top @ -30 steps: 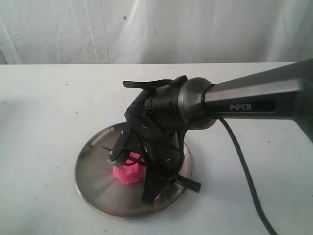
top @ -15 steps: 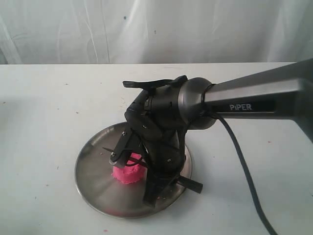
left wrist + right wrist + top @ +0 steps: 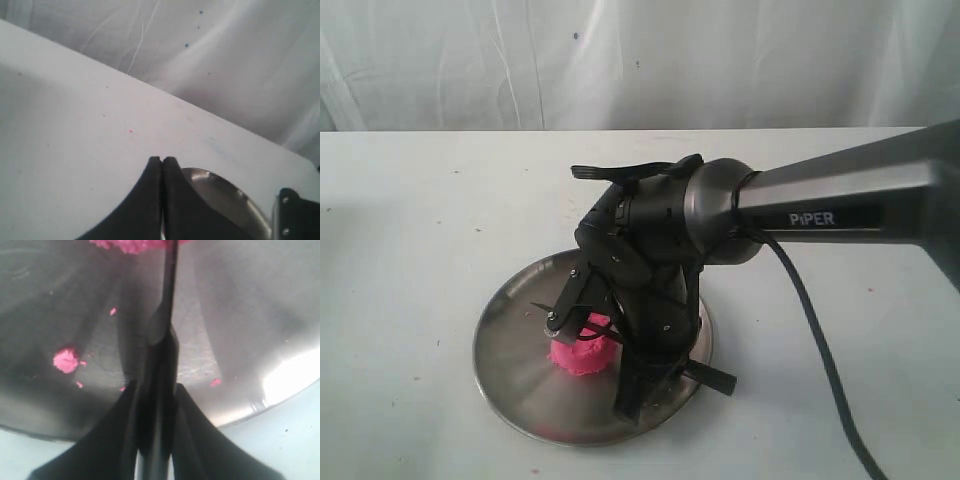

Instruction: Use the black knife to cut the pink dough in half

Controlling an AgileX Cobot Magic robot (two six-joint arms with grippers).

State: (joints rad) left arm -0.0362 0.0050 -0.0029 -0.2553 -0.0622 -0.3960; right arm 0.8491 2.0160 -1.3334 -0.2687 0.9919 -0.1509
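The pink dough (image 3: 578, 355) is one lump on the steel plate (image 3: 510, 340). The black knife (image 3: 708, 377) is held in my right gripper (image 3: 645, 355), which is shut on its handle. Its thin blade runs across the top of the dough, the tip poking out at the far left. In the right wrist view the black knife (image 3: 169, 295) leaves the right gripper (image 3: 155, 390) and meets the pink dough (image 3: 132, 245) at the frame's edge; how deep it sits is hidden. My left gripper (image 3: 161, 161) is shut and empty, off the plate's rim (image 3: 227, 192).
A small pink crumb (image 3: 66, 361) and a few specks lie on the plate (image 3: 235, 315). The white table (image 3: 410, 230) surrounds the plate, with a white cloth backdrop (image 3: 640, 60) behind. The right arm's bulky black wrist (image 3: 650, 240) hangs over the plate's back half.
The right gripper has stayed in place with the knife, and the dough under the blade looks the same. The plate has not moved.
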